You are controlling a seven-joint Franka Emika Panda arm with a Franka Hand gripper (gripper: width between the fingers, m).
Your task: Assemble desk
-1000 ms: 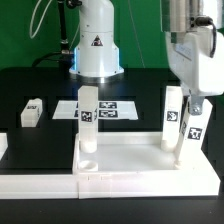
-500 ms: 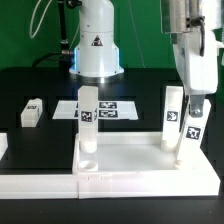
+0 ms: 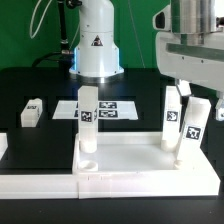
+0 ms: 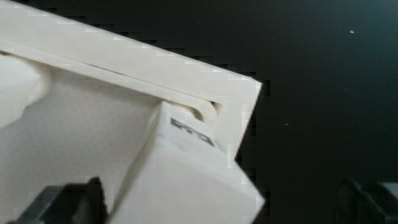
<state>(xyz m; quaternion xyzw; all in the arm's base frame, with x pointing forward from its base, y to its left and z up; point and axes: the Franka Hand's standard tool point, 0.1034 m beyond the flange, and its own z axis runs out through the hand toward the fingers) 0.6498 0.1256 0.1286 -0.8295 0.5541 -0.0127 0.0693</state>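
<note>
Evidently the right leg (image 3: 197,128), at the desk top's (image 3: 140,165) corner on the exterior view's right, stands without my grip. In the last half second my claw (image 3: 198,96) has opened at its upper end, fingers spread wide. I judge the leg released, its seating unconfirmed. Its long axis is near vertical, the top leaning slightly right. The desk top lies near on the table (image 3: 30,140).

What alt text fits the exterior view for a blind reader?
A robot's open pincer hangs over an upright white leg at the desk top's corner; two more legs stand on it. Another leg lies on the black table.
</note>
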